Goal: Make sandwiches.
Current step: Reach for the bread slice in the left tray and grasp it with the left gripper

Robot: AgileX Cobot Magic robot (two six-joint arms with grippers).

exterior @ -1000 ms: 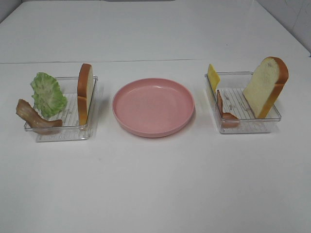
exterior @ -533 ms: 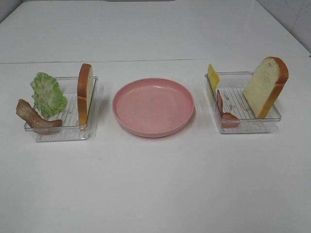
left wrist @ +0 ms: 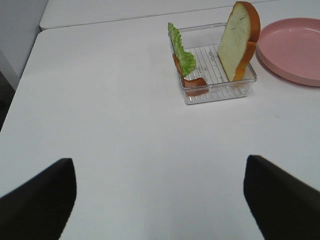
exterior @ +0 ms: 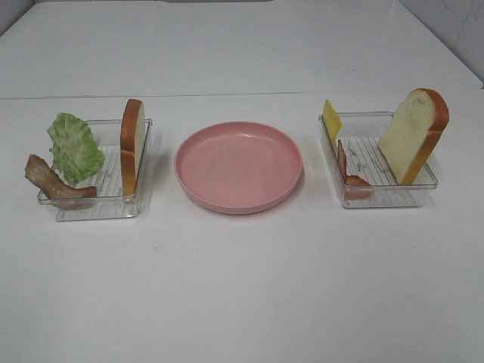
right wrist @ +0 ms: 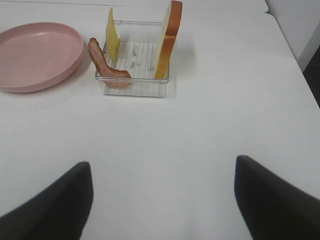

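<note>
White table [exterior: 242, 287] under soft, even light.
A thin seam [exterior: 227, 95] runs along the table's far side, where a second white table [exterior: 227, 45] butts against it. Beyond the table's far right corner pale tiles [exterior: 467, 30] show, and off its left edge lies a dim grey area [left wrist: 15, 40].

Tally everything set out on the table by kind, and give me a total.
Bread slices: 2
Bacon strips: 2
Lettuce leaf: 1
Cheese slice: 1
Clear trays: 2
Pink plate: 1
Total: 9
</note>
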